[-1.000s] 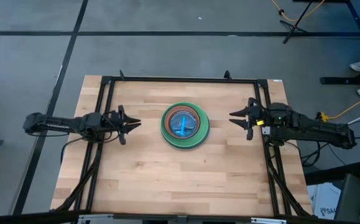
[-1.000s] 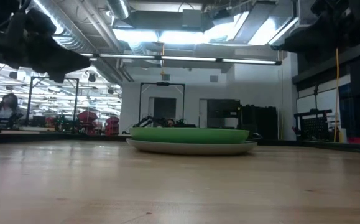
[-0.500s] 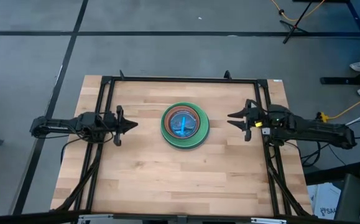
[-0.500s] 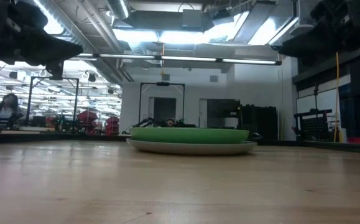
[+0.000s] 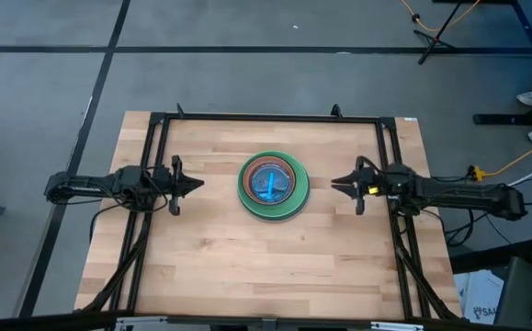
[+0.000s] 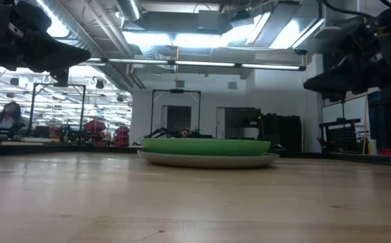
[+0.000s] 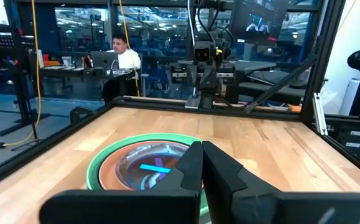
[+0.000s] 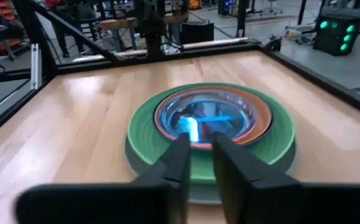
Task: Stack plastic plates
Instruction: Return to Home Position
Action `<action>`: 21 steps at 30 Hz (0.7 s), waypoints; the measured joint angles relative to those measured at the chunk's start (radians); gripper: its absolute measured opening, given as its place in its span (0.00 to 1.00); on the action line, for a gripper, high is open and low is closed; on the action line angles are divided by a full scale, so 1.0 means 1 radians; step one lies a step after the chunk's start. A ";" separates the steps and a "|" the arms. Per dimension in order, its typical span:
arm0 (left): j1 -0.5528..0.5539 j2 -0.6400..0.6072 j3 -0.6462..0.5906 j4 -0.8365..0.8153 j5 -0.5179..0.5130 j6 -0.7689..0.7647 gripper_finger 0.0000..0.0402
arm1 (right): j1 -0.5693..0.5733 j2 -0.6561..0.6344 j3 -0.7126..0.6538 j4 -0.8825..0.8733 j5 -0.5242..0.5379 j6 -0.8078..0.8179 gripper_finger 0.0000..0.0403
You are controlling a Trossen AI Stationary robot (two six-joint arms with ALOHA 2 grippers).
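The plastic plates (image 5: pixel 273 186) stand nested in one stack at the middle of the table. A grey plate (image 6: pixel 209 160) rests on the wood at the bottom, with a light green one (image 8: pixel 142 134) on it. Inside sit brown and orange rims and, on top, a translucent blue plate (image 7: pixel 148 168). My left gripper (image 5: pixel 201 182) hovers left of the stack, shut, pointing level at it. My right gripper (image 5: pixel 333 183) hovers right of the stack, pointing at it, a narrow gap between its fingers (image 8: pixel 180 158). Neither touches the plates.
A black frame (image 5: pixel 266 118) runs along the table's far edge and down both sides under the arms. Bare wood lies all round the stack. Beyond the far edge are stands, cables and, in the left wrist view, a seated person (image 7: pixel 125 55).
My right gripper has come down toward the table and a little nearer the stack. My left gripper has tipped up slightly and now points level. The stack has not moved.
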 joint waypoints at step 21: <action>0.000 0.000 0.000 0.000 0.000 -0.036 0.01 | 0.000 -0.312 -0.012 -0.243 0.064 0.028 0.01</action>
